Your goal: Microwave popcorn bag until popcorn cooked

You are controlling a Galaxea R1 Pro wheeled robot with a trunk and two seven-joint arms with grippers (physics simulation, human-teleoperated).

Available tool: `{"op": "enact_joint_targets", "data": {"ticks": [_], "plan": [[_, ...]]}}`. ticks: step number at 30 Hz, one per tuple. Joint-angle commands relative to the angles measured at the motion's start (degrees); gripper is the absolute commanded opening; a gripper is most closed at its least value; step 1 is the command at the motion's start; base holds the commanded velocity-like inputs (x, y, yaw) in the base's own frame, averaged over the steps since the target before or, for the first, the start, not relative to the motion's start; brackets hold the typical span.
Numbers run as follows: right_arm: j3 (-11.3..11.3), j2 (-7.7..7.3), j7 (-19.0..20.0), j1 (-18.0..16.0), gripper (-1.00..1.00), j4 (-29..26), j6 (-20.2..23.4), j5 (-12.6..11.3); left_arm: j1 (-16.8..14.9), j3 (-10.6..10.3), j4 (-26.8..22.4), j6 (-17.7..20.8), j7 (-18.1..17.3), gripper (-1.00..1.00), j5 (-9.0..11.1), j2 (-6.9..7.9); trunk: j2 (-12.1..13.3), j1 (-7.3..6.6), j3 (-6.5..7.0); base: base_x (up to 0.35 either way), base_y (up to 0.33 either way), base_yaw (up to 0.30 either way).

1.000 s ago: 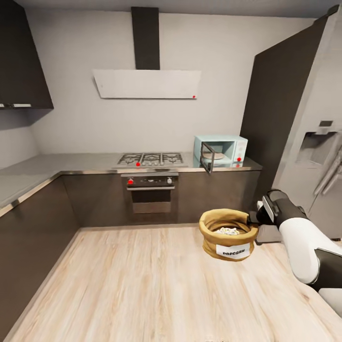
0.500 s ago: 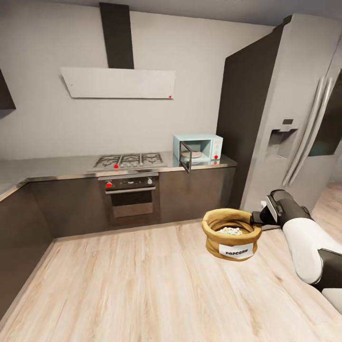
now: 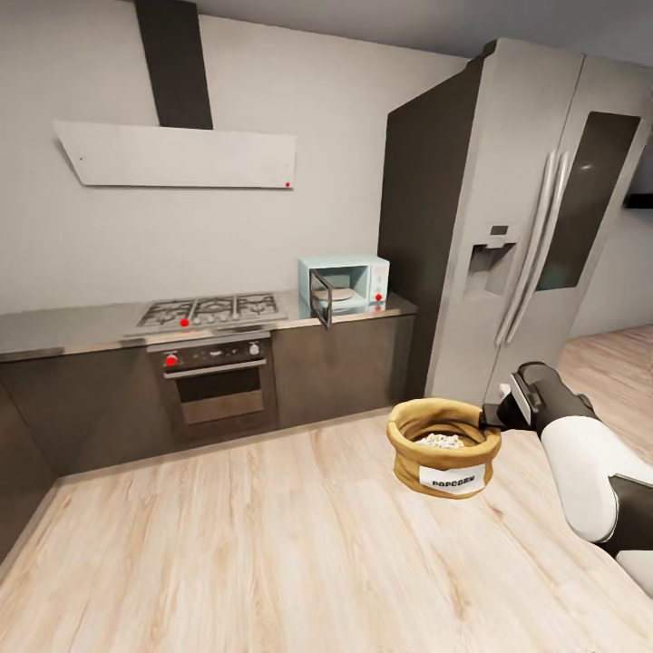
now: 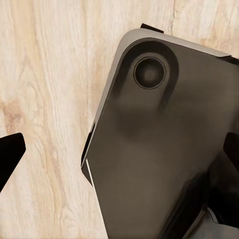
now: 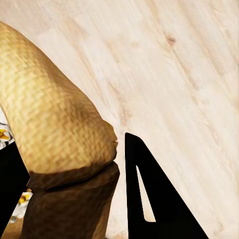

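Light wood plank floor (image 3: 227, 544) runs up to dark cabinets whose grey countertop (image 3: 73, 325) carries the mint microwave (image 3: 345, 283), its door swung open. Well short of it, the right gripper (image 3: 490, 417) pinches the rolled rim of the popcorn bag (image 3: 443, 446), holding it above the floor with pale popcorn (image 3: 441, 442) inside. Near the robot's dark base (image 4: 164, 149), the left gripper (image 4: 119, 149) has its fingers spread wide.

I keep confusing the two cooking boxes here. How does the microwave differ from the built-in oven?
The microwave is pale mint and stands on the countertop; the oven is steel and dark, set into the cabinets below the gas hob. The microwave's door stands open, swung out over the counter edge; the oven's is shut. Both carry red dots and dark glass doors.
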Motion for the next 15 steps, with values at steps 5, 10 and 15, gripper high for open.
{"op": "enact_joint_targets", "data": {"ticks": [5,10,15], "plan": [[-0.34,0.08,0.74,-0.05,-1.00,-0.07,0.15,0.55,-0.02,0.08,0.01,-0.18,0.13,1.00,0.14,-0.02,-0.05,0.00,-0.07,0.000,0.000,-0.011],[-0.34,0.12,0.69,-0.05,-1.00,-0.06,0.15,0.52,-0.02,0.01,0.01,-0.18,0.13,1.00,0.14,-0.02,-0.05,0.00,-0.07,0.013,0.000,0.000],[-0.34,0.18,0.74,-0.05,-1.00,-0.06,0.15,0.54,-0.02,-0.17,0.09,-0.10,0.13,1.00,0.14,-0.01,-0.05,0.00,-0.07,0.260,0.000,0.000]]}}
